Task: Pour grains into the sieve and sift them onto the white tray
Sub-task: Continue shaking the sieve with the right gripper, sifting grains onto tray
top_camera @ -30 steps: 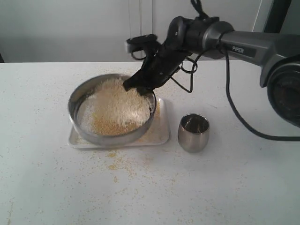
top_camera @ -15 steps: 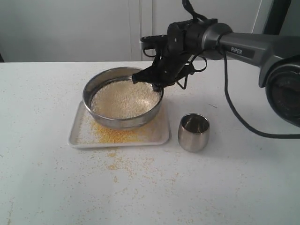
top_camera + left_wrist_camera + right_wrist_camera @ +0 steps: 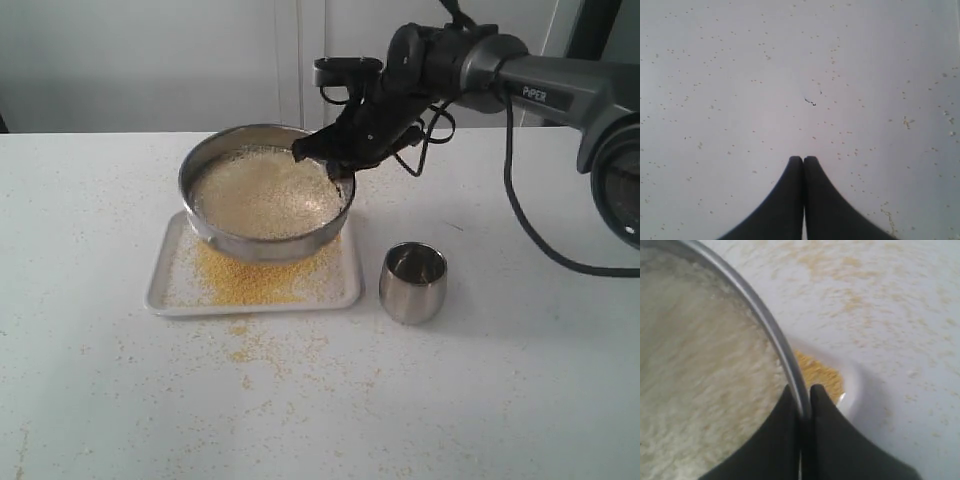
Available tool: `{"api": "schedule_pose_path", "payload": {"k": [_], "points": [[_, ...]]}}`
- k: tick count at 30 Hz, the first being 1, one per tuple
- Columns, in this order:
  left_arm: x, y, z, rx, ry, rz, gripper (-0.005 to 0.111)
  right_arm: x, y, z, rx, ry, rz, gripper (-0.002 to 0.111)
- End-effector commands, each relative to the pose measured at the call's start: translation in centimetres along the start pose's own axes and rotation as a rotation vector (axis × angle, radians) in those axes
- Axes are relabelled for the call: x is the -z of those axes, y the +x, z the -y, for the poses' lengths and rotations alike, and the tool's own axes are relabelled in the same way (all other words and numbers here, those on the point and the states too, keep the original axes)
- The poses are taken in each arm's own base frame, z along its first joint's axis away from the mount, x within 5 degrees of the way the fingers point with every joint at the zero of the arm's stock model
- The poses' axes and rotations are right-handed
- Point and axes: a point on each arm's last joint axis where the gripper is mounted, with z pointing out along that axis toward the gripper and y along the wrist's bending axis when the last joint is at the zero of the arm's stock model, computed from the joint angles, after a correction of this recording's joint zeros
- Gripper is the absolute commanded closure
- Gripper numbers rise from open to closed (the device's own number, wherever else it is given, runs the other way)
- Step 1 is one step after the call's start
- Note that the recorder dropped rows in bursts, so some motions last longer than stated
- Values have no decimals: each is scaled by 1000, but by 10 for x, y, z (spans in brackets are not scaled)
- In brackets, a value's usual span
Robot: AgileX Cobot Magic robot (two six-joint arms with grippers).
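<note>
R end effector [image 3: 803, 390] tight on sieve [image 3: 262, 243] rim, white tray [image 3: 165, 292] partly hidden beneath; L end effector [image 3: 803, 161] closed, empty.

Grains [image 3: 265, 190] in sieve [image 3: 262, 244], sieve over tray [image 3: 168, 291], more grains on tray, cup [image 3: 412, 283] just R of tray

— Where does the right arm sit?
— The right arm [image 3: 560, 85] reaches in from the right edge of the exterior view and past the middle, its wrist bent downward.
— And its tool?
— The right tool [image 3: 802, 390] has its two black fingers pressed close, one on either side of the rim of the sieve [image 3: 765, 320], pinching it.
— The left?
— The left tool [image 3: 803, 159] shows only in its wrist view, fingers closed tip to tip above the counter [image 3: 740, 75].
</note>
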Motion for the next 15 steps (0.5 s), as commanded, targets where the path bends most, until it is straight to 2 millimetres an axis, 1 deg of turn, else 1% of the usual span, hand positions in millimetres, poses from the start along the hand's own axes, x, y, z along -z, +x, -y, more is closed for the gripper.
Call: {"api": "schedule_pose_path", "payload": {"k": [1, 2, 3, 4, 5, 6, 7, 8, 9, 10, 11, 12, 13, 14, 15], "points": [[0, 3, -1, 8, -3, -8, 107, 10, -2, -8, 118, 30, -24, 108], [0, 3, -1, 8, -3, -8, 107, 12, -5, 6, -127, 92, 27, 108], [0, 3, -1, 8, -3, -8, 107, 12, -7, 12, -322, 99, 57, 108], [0, 3, -1, 8, -3, -8, 107, 11, -7, 12, -343, 82, 64, 108], [0, 3, -1, 8, -3, -8, 107, 9, -7, 4, -259, 37, 56, 108], [0, 3, -1, 8, -3, -8, 107, 8, -5, -9, -134, -27, 22, 108], [0, 3, -1, 8, -3, -8, 107, 7, -3, -21, -3, -98, -3, 108], [0, 3, -1, 8, -3, -8, 107, 7, 1, -31, 172, -152, -35, 108], [0, 3, -1, 8, -3, -8, 107, 9, 2, -35, 299, -155, -42, 108], [0, 3, -1, 8, -3, -8, 107, 10, 0, -32, 286, -114, -32, 108], [0, 3, -1, 8, -3, -8, 107, 10, -5, -22, 169, -31, 2, 108], [0, 3, -1, 8, -3, -8, 107, 11, -8, -9, -6, 50, 43, 108], [0, 3, -1, 8, -3, -8, 107, 12, -10, -2, -164, 89, 70, 108], [0, 3, -1, 8, -3, -8, 107, 13, -11, 0, -318, 96, 94, 108], [0, 3, -1, 8, -3, -8, 107, 12, -12, -3, -318, 76, 100, 108]]}}
